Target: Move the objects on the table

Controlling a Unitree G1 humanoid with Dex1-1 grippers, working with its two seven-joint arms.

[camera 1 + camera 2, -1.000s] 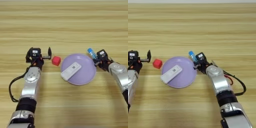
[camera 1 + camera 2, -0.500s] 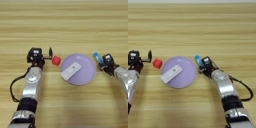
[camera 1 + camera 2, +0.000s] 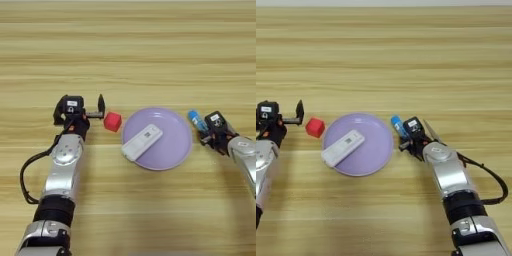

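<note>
White tube with blue cap (image 3: 398,125) just off the right rim of the purple plate (image 3: 180,150), lying beside the right gripper (image 3: 408,135); whether clamped or merely touched, impossible to tell, the fingers being hidden behind the tube and wrist. White remote-like flat bar (image 3: 142,142) resting slantwise on the plate's left half. Red cube (image 3: 112,121) on the bare table (image 3: 128,50), just beside the plate's left edge. Left gripper (image 3: 100,111) hovering near the cube, fingers spread, holding nothing.

Step in hand, by appearances: handling the tube to the right of the plate. Next move likely calls for setting it flat on the wood clear of the rim, or for the left fingers to straddle the cube.

Count: one tube, one bar, one cube, one plate, two grippers.
</note>
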